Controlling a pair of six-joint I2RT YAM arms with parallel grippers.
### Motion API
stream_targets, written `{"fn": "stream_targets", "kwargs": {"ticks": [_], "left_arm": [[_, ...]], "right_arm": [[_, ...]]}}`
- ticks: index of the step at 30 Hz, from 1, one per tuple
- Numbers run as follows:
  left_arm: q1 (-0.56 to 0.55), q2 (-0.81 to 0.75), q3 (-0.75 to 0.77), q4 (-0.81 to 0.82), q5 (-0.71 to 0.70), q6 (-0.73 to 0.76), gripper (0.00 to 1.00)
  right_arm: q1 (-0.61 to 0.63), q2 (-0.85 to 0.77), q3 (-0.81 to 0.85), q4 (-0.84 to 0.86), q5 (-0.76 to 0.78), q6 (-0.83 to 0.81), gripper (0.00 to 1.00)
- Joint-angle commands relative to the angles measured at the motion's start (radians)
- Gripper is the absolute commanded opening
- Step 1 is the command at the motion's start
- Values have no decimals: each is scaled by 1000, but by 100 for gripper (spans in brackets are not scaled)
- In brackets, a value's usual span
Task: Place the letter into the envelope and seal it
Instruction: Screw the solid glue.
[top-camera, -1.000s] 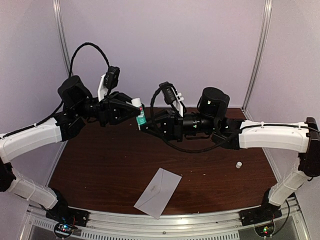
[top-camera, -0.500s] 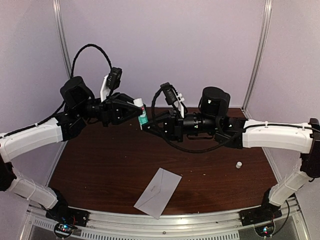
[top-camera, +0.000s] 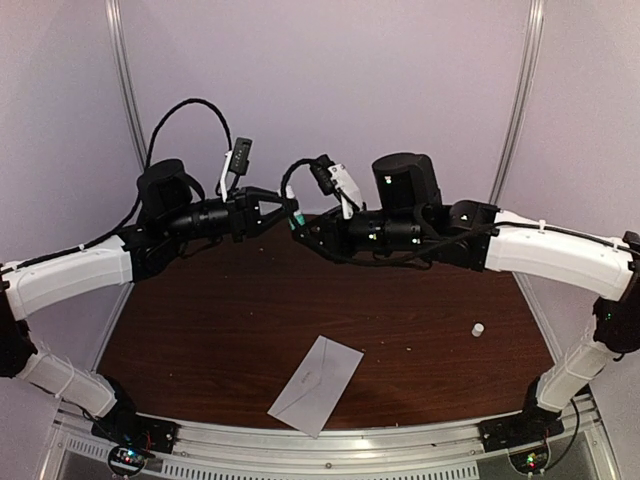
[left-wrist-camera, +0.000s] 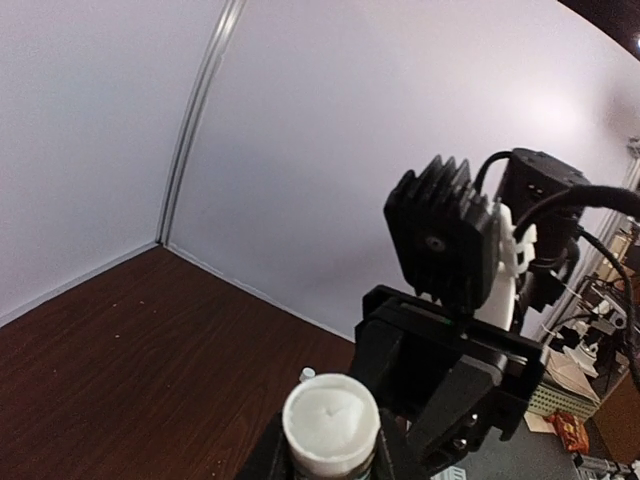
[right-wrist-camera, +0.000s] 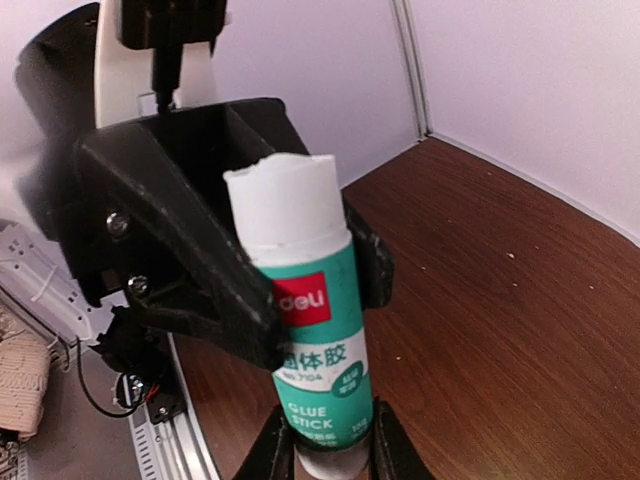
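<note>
1. Both arms are raised over the far part of the bench, and their hands meet around one glue stick.
2. The left hand is pinched on the stick's green-labelled body, one finger on each side. This grip probably steadies the tube.
3. The right hand is closed on the stick's base. That is the end that would be turned to wind out the glue, which is the likely reason for a two-handed hold.
4. The stick's top is bare and white, with no cap on it. A small white cap lies on the bench to the right, well apart from the hands.
5. The envelope lies flat near the bench's near edge, seam side up, and neither hand touches it. It seems to be waiting there for the glue.
6. The letter does not show as a separate sheet. Whether it is already inside the envelope cannot be told.
7. The sealing looks not yet done.
</note>
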Motion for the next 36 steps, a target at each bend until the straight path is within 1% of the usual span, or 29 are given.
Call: {"fn": "stream_targets", "kwargs": {"ticks": [1,4,7,11,15,16,18,19,21,22,23,25,27,29,33,36], "left_arm": [[-3,0,-23,-121,-207,23,0],[-3,14,-28,-136,-236,2,0],[-2,34,-31,-141,-244,-24,0],[-1,60,-29,-143,-230,-42,0],[0,56,-26,-150,-232,-34,0],[4,52,-27,-149,-233,-31,0],[18,40,-30,-139,-228,-34,0],[27,37,-33,-132,-223,-38,0],[43,31,-32,-120,-204,-38,0],[49,26,-33,-110,-196,-38,0],[54,22,-35,-100,-181,-38,0],[60,9,-37,-81,-157,-35,0],[62,-6,-35,-64,-132,-18,0],[63,-22,-33,-44,-101,6,0],[63,-32,-13,-9,33,35,0],[63,-33,0,23,142,29,0]], "right_arm": [[-15,109,193,-235,475,87,0],[6,183,279,-284,557,109,0],[33,246,341,-289,599,126,0],[44,298,386,-260,552,137,0],[45,282,361,-224,507,133,0],[45,265,330,-200,499,125,4],[44,215,259,-132,452,101,14],[44,190,220,-95,422,94,22],[39,121,146,-21,333,85,45],[36,96,114,14,288,81,58],[32,68,83,44,253,78,64],[17,19,26,102,145,71,74],[-4,-27,-31,159,35,67,81],[-28,-69,-92,244,-51,66,84],[-57,-122,-173,355,-203,55,88],[-57,-127,-194,415,-327,57,90]]}}
